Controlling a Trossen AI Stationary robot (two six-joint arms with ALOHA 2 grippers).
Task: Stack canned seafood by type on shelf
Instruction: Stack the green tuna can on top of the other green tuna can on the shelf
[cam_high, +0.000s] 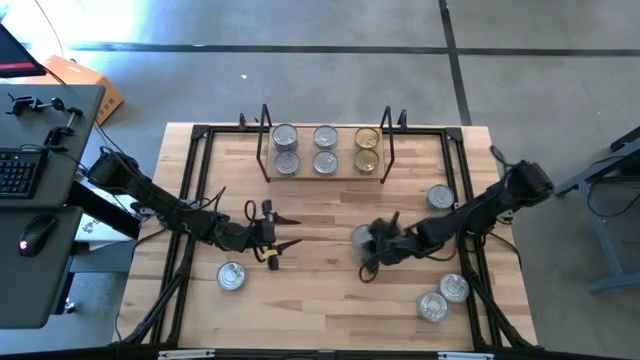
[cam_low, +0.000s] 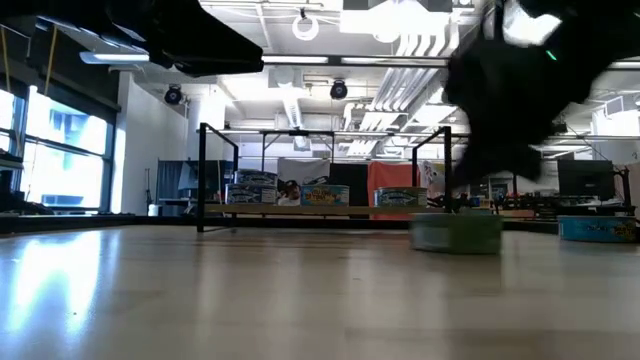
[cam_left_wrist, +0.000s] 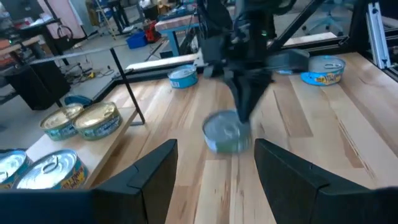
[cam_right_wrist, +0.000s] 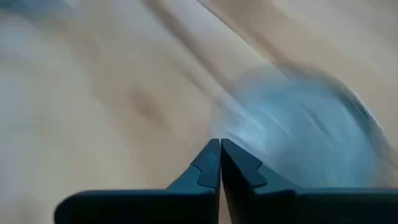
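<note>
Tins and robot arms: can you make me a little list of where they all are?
shelf: six tins, three pairs front to back, one pair gold
loose tins: one front left, three on the right side
right gripper: shut, empty, at a tin mid-table
left gripper: open, empty, above the table

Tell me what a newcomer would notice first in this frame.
First, the right gripper, its fingers shut with nothing between them, low over the middle of the table right beside a loose silver-lidded can. Next, the shelf at the far edge, already holding six cans in three pairs, the right-hand pair gold-topped. The left gripper hangs open left of centre, near another can.
</note>
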